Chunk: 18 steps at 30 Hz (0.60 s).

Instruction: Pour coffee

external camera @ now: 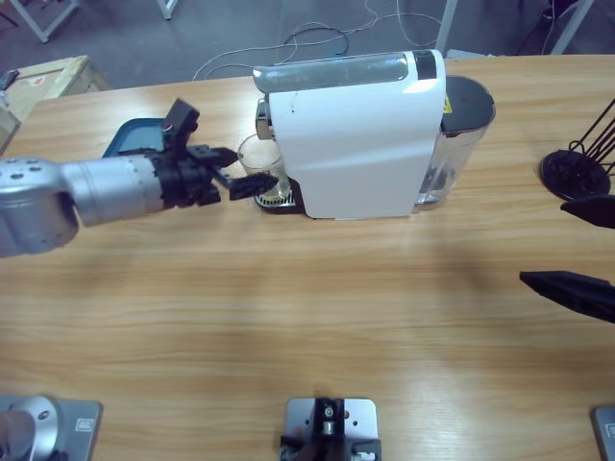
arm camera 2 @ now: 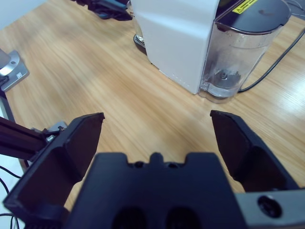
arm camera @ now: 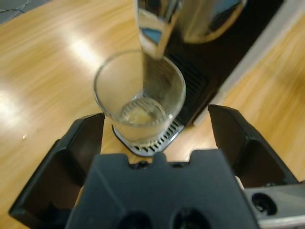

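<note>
The coffee [arm camera: 138, 114] is a shallow pale tan layer at the bottom of a small clear glass cup [arm camera: 139, 98]. The cup stands upright on the slotted drip tray [arm camera: 157, 143] of the white coffee machine [external camera: 360, 134], directly under the machine's chrome spout [arm camera: 155, 28].

The left gripper [external camera: 252, 182] reaches in from the side of the machine where the cup stands. Its jaws are spread wide apart, one on either side of the cup; in the left wrist view a gap shows between each jaw and the glass, so nothing is gripped. The silver left arm [external camera: 91, 192] stretches across the counter [external camera: 288, 327] away from the machine toward the picture's edge.

Beyond the left arm, further from the machine's spout end, a teal tray [external camera: 130, 134] lies flat on the counter. At the machine's far end from the cup sits its clear water tank [arm camera 2: 238, 57] with a dark lid, and a black cable [arm camera 2: 274, 62] runs off behind it.

The right gripper [arm camera 2: 157, 133] hovers over bare counter well apart from the machine, on its tank side, its jaws likewise wide apart and holding nothing. In the high view only its dark jaw tips [external camera: 572, 288] show at the edge. A black wire stand [external camera: 577, 168] rests near the tank end of the machine.
</note>
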Available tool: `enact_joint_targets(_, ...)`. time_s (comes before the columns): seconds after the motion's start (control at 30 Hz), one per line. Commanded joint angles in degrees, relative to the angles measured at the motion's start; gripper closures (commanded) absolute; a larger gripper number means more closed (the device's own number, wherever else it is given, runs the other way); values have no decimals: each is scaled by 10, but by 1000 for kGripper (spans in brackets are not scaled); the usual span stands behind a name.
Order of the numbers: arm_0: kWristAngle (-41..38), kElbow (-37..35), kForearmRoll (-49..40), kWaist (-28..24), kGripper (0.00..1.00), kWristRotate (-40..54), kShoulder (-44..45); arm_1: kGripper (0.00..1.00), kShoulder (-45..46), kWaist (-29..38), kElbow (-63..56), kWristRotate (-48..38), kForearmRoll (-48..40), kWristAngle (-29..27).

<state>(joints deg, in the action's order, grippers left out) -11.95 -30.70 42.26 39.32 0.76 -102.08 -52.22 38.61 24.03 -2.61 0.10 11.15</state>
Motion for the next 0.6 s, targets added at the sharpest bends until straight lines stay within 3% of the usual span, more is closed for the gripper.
enact_joint_targets(0.03, -7, -45, 6, -4, 75, -9, -81, 0, -6, -1, -13, 8, -4, 11)
enact_joint_targets(0.1, -8, -51, 6, -4, 81, -10, -93, 0, -6, -1, -13, 8, -4, 11)
enact_joint_targets(0.17, -9, -52, 6, -4, 181, -10, -99, 0, -6, -1, -13, 8, -4, 11)
enact_joint_targets(0.23, -8, -50, 6, -4, 442, -10, -100, 0, -6, -1, -13, 9, -4, 10)
enact_joint_targets(0.33, -6, -47, 14, -4, 949, -11, -100, 0, -6, -1, -13, 11, -4, 10)
enact_joint_targets(0.37, -7, -45, 21, -4, 1000, -11, -99, 0, -7, -1, -13, 11, -4, 10)
enact_joint_targets(0.6, -8, 1, 54, -4, 1000, -12, -73, 0, -8, -1, -13, 13, -4, 9)
